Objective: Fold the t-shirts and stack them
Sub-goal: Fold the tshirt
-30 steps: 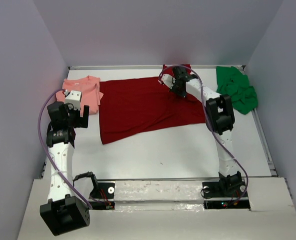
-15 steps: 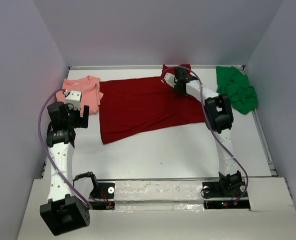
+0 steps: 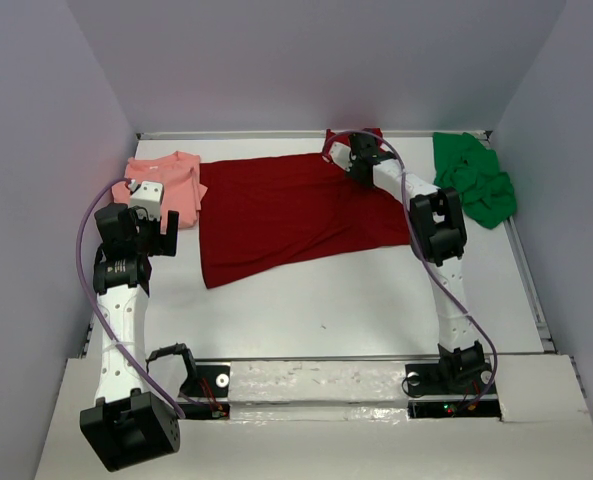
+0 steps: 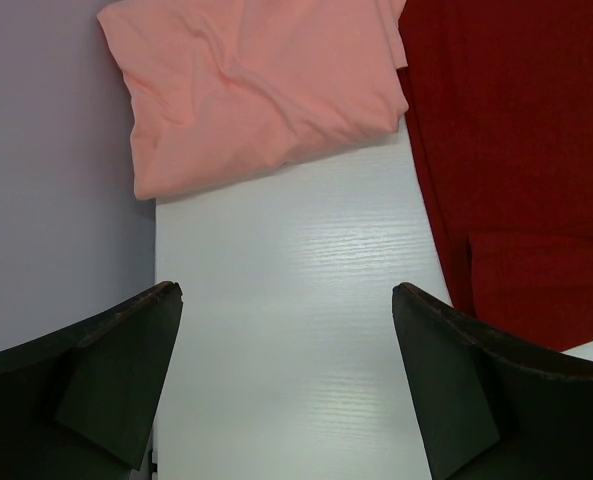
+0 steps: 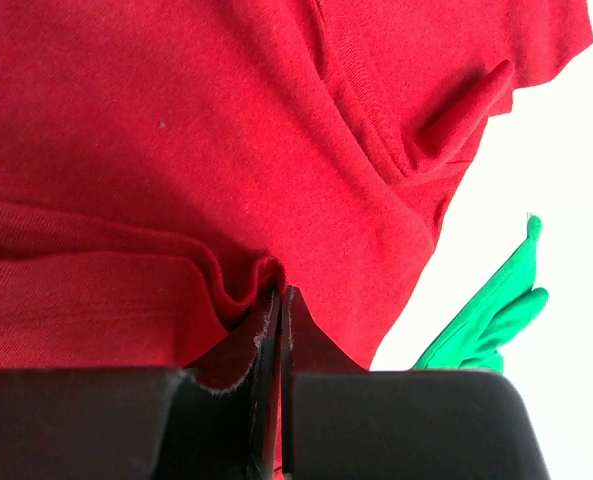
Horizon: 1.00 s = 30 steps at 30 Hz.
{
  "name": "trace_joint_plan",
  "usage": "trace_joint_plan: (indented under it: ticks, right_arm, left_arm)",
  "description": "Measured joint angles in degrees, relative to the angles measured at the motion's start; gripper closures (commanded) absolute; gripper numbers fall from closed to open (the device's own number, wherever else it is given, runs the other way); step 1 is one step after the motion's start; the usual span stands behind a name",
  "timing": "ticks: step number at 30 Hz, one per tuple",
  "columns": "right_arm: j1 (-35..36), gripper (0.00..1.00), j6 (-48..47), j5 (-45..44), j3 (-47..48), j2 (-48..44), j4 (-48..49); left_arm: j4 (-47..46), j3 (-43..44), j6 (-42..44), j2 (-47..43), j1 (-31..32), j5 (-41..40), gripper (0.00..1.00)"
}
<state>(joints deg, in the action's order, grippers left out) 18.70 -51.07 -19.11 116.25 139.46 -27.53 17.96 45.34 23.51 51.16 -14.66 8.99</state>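
A: Well, the right hand (image 5: 279, 295) is out at the far edge of the red shirt (image 3: 286, 205), fingers pressed tight together with a ridge of red cloth pinched between them.
B: And that shirt lies spread across the back half of the counter (image 3: 326, 310), with a sleeve poking out at the far rim beside the hand.
A: Left hand (image 4: 286, 300)?
B: Spread wide, holding nothing, hanging over bare counter between the pink shirt (image 4: 256, 90) and the red one's left edge.
A: Pink shirt looks folded, tucked into the far-left corner, right beside the red.
B: Green shirt (image 3: 473, 178) is a crumpled heap in the far-right corner, apart from the red in the top view.
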Motion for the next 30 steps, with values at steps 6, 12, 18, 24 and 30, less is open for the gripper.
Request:
trace_joint_plan:
  ticks: [6, 12, 18, 24, 30]
  right_arm:
    - [0.00, 0.86, -0.44, -0.35, 0.61, 0.83, 0.50]
    - [0.00, 0.37, -0.94, -1.14, 0.61, 0.87, 1.16]
    - [-0.20, 0.00, -1.55, -3.54, 2.21, 0.87, 3.98]
    - [-0.28, 0.00, -0.96, -4.96, 2.16, 0.31, 4.42]
    - [-0.28, 0.00, 3.74, -4.48, -1.44, -10.38, 3.19]
  left_arm:
    - [0.00, 0.00, 0.00, 0.00, 0.00, 0.00, 0.01]
    - [0.02, 0.00, 0.00, 0.00, 0.00, 0.00, 0.01]
    - [0.02, 0.00, 0.00, 0.00, 0.00, 0.00, 0.01]
    - [0.07, 0.00, 0.00, 0.07, 0.00, 0.63, 0.01]
    - [1.66, 0.35, 0.94, 2.08, 0.04, 4.55, 0.01]
